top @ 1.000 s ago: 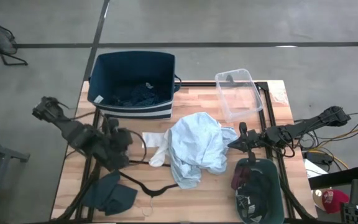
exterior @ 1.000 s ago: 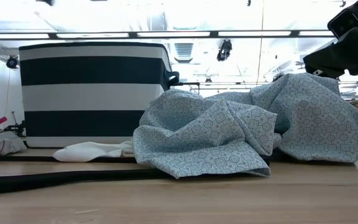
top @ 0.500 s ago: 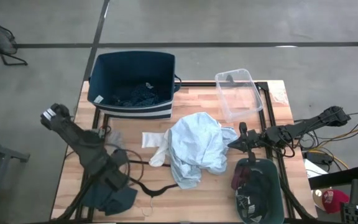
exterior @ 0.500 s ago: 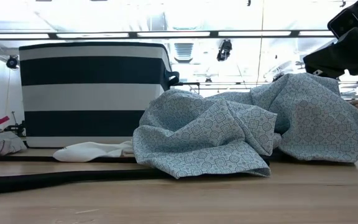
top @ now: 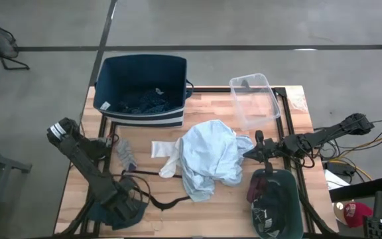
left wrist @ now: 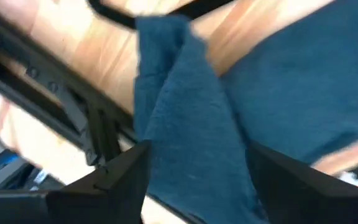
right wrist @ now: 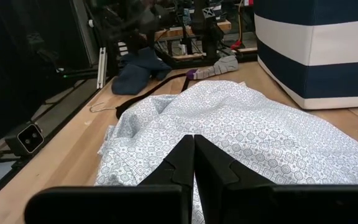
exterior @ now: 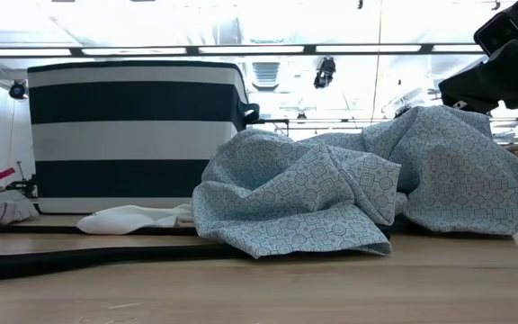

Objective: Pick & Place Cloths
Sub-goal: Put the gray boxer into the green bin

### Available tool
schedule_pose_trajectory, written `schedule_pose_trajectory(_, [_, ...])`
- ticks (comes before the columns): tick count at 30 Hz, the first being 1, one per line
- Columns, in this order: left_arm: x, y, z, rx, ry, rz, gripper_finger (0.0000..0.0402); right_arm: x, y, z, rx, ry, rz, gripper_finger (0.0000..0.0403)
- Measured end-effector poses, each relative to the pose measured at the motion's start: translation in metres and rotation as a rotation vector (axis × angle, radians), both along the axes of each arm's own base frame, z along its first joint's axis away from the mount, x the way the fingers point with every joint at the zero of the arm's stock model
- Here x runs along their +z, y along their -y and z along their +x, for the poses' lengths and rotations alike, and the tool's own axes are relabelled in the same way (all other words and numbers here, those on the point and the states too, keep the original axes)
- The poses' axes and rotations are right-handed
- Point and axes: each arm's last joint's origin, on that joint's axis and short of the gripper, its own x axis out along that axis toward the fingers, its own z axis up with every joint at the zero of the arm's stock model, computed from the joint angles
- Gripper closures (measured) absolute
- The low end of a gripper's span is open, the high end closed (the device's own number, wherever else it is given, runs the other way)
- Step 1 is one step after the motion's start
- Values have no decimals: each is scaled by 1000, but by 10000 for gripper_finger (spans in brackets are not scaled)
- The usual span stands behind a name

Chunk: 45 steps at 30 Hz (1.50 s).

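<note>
Hovering my left gripper (left wrist: pixel 191 168), jaws spread and empty, over the teal cloth (left wrist: pixel 278 106); I might snag the hanger (top: pixel 152 199) alongside

A wooden tabletop (top: pixel 204 206) is surrounded by grey concrete floor (top: pixel 257 23); bright ceiling light strips (exterior: pixel 259 45) are seen above it.

From my seat I can read no text, label, brand, number or sign in any of these views.
</note>
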Motion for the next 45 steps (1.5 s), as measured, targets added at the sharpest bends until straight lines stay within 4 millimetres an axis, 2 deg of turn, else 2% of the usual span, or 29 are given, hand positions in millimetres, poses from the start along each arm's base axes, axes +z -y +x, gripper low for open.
schedule_pose_trajectory(6, [-27, 0, -4, -20, -110, -31, 135, 0, 0, 0, 0, 0, 0, 394])
schedule_pose_trajectory(13, [-49, 3, -2, -46, -59, -139, 157, 0, 0, 0, 0, 0, 0, 394])
schedule_pose_trajectory(18, [-54, 3, -1, -100, -20, -147, 228, 0, 0, 0, 0, 0, 0, 394])
schedule_pose_trajectory(24, [-57, 0, -1, -180, -2, -143, 376, 0, 0, 0, 0, 0, 0, 394])
schedule_pose_trajectory(29, [-56, -1, 0, -196, 9, -134, 390, 0, 0, 0, 0, 0, 0, 394])
schedule_pose_trajectory(36, [-29, 2, 7, -202, 104, -130, 395, 0, 0, 0, 0, 0, 0, 394])
schedule_pose_trajectory(45, [37, -8, 12, -226, 430, 12, 395, 0, 0, 0, 6, 3, -41, 394])
